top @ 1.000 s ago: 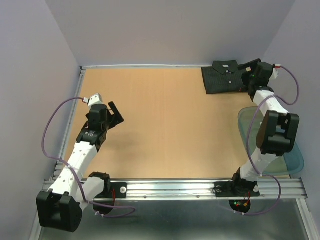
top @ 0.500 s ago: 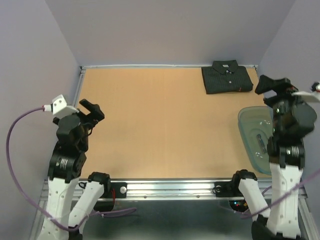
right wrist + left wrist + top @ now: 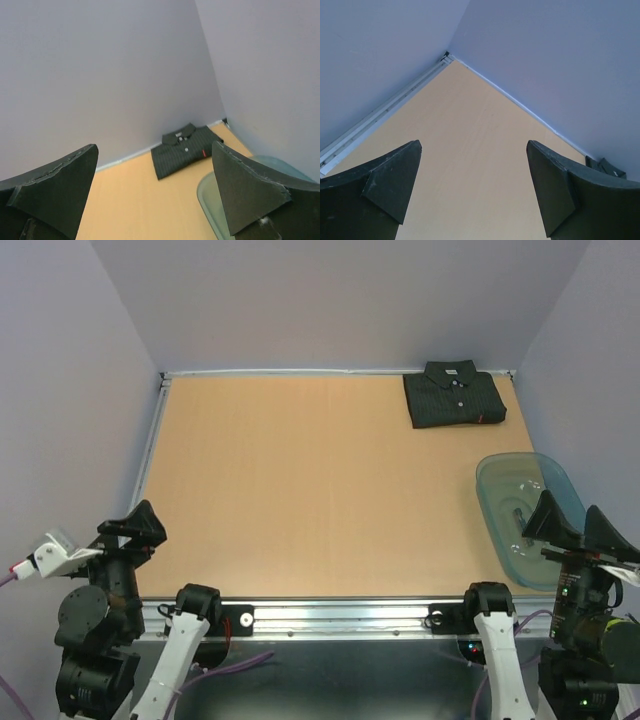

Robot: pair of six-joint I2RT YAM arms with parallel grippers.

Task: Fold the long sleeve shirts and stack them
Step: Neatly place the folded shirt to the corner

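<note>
- The shirt [image 3: 455, 397] lies folded, collar up, in the far right corner of the table [image 3: 300, 490], close to the back wall and well apart from both arms.
- My left gripper [image 3: 473, 145] is spread wide with nothing in it, high at the near left edge. The right gripper [image 3: 154, 146] is likewise wide and empty, at the near right edge, looking toward the shirt.
- I see no second shirt, so I judge the folding done. The main risk is needless handling: any reach back could drag the thin cloth and spoil the fold.
- If I do send the right arm out, the bin [image 3: 500, 475] sits between it and the shirt. A low path could clip its rim and shove it.
- The shirt is tight to the corner, so a finger coming in from behind could hit the wall.
- Open fingers sweeping low might also catch the collar or a loose edge.
</note>
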